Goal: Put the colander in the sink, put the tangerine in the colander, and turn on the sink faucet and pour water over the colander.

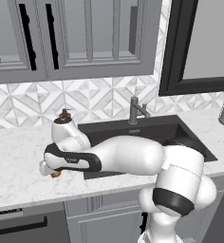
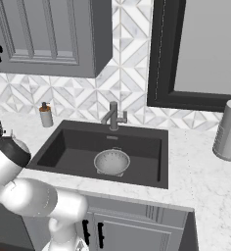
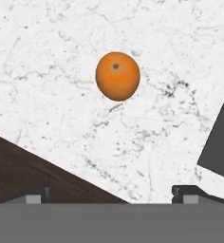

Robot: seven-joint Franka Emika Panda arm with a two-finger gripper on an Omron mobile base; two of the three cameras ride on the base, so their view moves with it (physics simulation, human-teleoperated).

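Colander (image 2: 112, 162) sits in sink (image 2: 63, 147); gripper (image 3: 112, 193) spread open above tangerine (image 3: 117, 76) on counter (image 3: 52, 95) left of basin: centre over fruit, descend straight, close gently

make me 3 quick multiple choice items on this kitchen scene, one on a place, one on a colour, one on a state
1. Where is the colander?
A. on the counter left of the sink
B. in the sink
C. beside the paper towel roll

2. What colour is the sink?
A. dark charcoal
B. white
C. silver

3. How does the gripper stand to the tangerine?
A. shut on it
B. open above it, not touching
C. dropping it into the colander

Answers:
1 B: the right base view shows the colander on the basin floor, in front of the faucet.
2 A: the basin is dark against the white marble counter.
3 B: in the hand view the two fingertips stand wide apart, and the tangerine lies alone on the counter.
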